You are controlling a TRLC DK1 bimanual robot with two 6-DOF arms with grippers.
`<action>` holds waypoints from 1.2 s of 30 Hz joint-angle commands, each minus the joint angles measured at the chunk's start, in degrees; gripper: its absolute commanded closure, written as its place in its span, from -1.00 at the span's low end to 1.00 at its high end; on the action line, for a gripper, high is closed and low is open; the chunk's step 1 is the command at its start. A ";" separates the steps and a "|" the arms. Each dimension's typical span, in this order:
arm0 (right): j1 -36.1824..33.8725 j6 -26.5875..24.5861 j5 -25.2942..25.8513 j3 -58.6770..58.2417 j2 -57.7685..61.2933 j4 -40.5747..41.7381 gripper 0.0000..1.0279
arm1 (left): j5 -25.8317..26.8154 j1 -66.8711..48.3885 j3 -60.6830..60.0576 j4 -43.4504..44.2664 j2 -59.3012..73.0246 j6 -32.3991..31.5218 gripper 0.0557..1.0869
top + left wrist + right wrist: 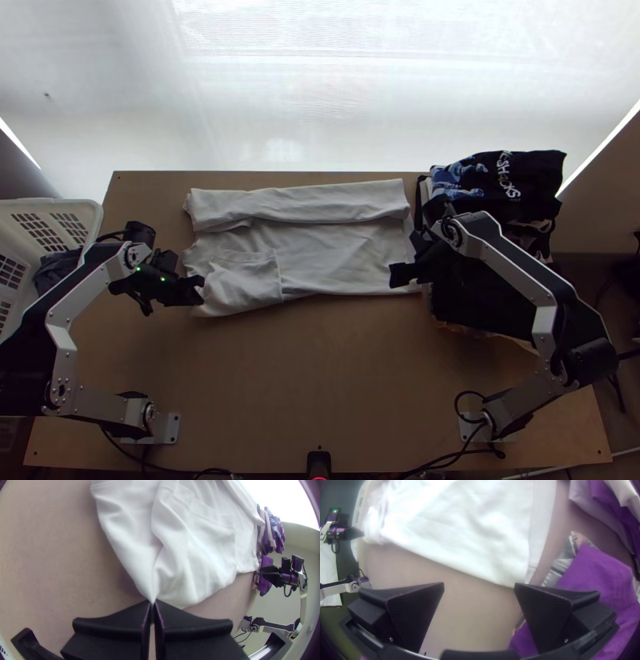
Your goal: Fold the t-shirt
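The white t-shirt (336, 248) lies across the table's far half, its far edge folded over in a long strip and its near left part folded inward. At its left near edge is my left gripper (198, 290); in the left wrist view my left gripper (152, 608) is shut on a pinched bit of the shirt (200, 556). Over the shirt's near right corner stands my right gripper (404, 276). In the right wrist view my right gripper (479, 586) is open, the shirt's corner (493, 563) just beyond its fingers, nothing held.
A heap of dark clothes (512, 188) and a bag lies at the table's right side, close beside the right gripper. A white basket (92, 210) with dark cloth stands at the left edge. Bare wood (312, 368) spreads between the arms' bases.
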 commanded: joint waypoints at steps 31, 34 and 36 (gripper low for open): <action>4.02 0.58 4.42 -1.87 5.32 4.57 -0.68 | -0.01 6.63 2.62 -3.02 3.63 4.24 0.92; 4.28 0.66 5.22 -0.99 6.11 5.19 -0.68 | -0.01 6.54 2.27 -3.02 3.63 4.24 0.92; 4.90 0.66 6.45 -0.90 6.29 5.36 -0.39 | -0.01 6.45 2.18 -3.02 3.63 4.24 0.92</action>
